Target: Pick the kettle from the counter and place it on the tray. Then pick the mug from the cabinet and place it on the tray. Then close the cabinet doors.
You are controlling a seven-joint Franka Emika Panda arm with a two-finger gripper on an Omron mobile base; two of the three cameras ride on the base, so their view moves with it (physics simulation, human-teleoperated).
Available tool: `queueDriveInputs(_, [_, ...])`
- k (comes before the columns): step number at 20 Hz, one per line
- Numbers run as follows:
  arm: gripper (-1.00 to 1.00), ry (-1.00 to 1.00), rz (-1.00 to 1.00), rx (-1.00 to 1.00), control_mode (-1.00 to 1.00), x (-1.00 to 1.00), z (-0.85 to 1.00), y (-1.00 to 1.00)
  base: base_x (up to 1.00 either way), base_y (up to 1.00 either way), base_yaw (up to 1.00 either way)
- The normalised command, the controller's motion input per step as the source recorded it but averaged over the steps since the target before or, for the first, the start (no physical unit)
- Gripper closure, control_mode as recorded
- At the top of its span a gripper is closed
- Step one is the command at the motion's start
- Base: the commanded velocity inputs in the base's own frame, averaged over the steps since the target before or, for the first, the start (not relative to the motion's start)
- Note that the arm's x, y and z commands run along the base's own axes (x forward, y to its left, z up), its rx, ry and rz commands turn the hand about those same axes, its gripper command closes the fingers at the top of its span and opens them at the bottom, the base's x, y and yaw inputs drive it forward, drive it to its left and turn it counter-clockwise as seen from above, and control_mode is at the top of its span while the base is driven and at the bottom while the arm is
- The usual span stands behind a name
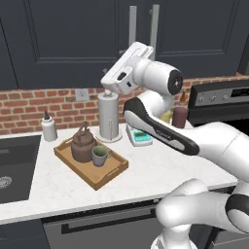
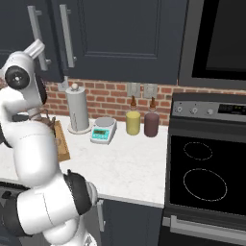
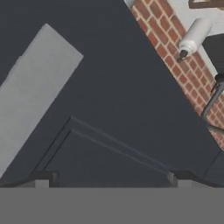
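Here the kettle [image 1: 83,144] and the mug [image 1: 100,155] both stand in the wooden tray [image 1: 115,170], the kettle toward its back end, the mug just beside it on the right and nearer the front; the tray lies askew on the white worktop [image 1: 155,168], near the sink edge on the left; of the cabinet doors [image 1: 78,39] above, the right is shut and the left still slightly ajar, their silver bar handles [image 1: 154,25] side by side; the gripper [image 3: 109,177] is raised up against a door panel, its two fingertips [image 3: 43,178] set wide apart with nothing between them, and whether they touch the panel cannot be told; behind the tray stand a paper-towel roll [image 1: 108,116] and a white bottle [image 1: 48,127] against the brick wall; a kitchen scale [image 2: 104,129], a yellow canister [image 2: 133,122] and a maroon canister [image 2: 151,124] sit toward the stove [image 2: 206,178].
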Motion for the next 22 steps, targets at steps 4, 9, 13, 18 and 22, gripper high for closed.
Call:
queueDriveInputs(4, [-1.00, 0.03, 0.18, 0.09, -1.00, 0.61, 0.22, -0.08, 0.00, 0.00, 0.00])
queueDriveInputs(9, [-1.00, 0.05, 0.08, 0.04, -1.00, 0.57, 0.17, 0.00, 0.00, 0.00, 0.00])
queueDriveInputs(13, [-1.00, 0.05, 0.00, 0.00, -1.00, 0.54, 0.04, 0.03, 0.00, 0.00, 0.00])
queueDriveInputs(18, [-1.00, 0.07, -0.03, 0.00, -1.00, 0.60, 0.00, 0.15, 0.00, 0.00, 0.00])
queueDriveInputs(22, [-1.00, 0.11, -0.06, 0.00, -1.00, 0.64, 0.00, 0.16, 0.00, 0.00, 0.00])
